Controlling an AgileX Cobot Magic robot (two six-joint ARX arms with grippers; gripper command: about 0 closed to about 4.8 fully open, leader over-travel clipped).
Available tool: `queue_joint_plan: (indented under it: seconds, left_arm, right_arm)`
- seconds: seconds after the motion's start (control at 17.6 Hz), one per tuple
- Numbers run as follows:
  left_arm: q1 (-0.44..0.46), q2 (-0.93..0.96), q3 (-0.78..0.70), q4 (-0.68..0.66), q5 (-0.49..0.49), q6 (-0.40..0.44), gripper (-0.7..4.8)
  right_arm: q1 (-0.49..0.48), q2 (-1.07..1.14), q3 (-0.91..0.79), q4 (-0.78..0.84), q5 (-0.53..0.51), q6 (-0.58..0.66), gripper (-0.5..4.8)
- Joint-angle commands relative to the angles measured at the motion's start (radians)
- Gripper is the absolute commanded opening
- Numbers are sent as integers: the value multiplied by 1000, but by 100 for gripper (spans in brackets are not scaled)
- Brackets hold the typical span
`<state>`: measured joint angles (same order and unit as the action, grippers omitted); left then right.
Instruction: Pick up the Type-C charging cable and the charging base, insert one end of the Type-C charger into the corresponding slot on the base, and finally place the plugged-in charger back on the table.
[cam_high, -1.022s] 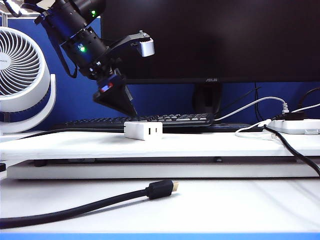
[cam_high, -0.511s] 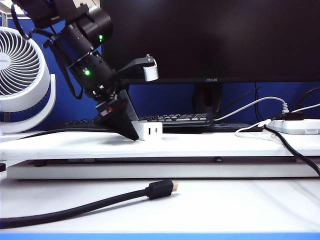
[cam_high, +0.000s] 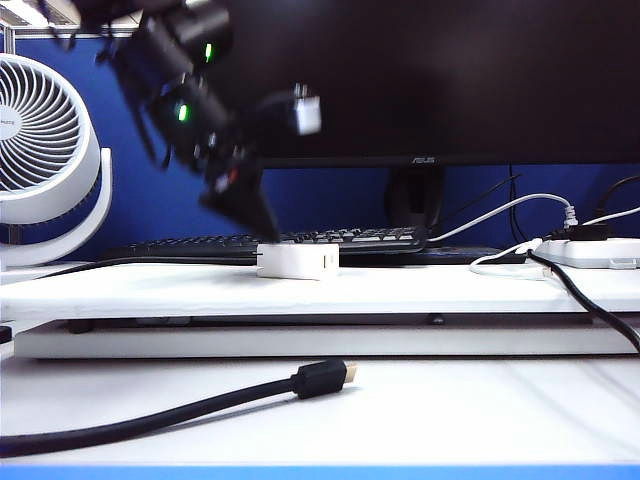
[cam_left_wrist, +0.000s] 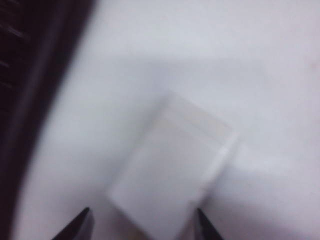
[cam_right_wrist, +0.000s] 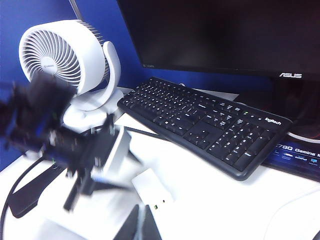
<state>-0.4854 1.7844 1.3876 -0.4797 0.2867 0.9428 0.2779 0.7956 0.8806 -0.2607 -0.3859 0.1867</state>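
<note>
Contact has come within the last second: the left pincer (cam_high: 262, 243) dropped from above onto the charging base (cam_high: 297, 262), which has slid right along the counter (cam_high: 400, 290) in front of the keyboard (cam_high: 340, 238); its tips are now just above the block, partly open, not gripping it; right pincer (cam_right_wrist: 141, 226) shut, empty, held high, away from the base.

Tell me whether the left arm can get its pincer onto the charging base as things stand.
Probably yes: the left pincer is just above the charging base, nothing between.
</note>
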Motion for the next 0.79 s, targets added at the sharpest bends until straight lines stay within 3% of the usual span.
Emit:
queue_joint_plan:
  seconds: [0.06, 0.34, 0.79]
  left_arm:
    - [-1, -3, 88, -36, 48, 95, 278]
    - [-1, 8, 117, -59, 142, 106, 319]
    - [-1, 92, 117, -98, 162, 130, 345]
  right_arm:
    - [0, -3, 6, 10, -18, 2, -6]
    - [0, -4, 6, 10, -40, 2, -6]
    - [0, -3, 6, 10, -40, 2, -6]
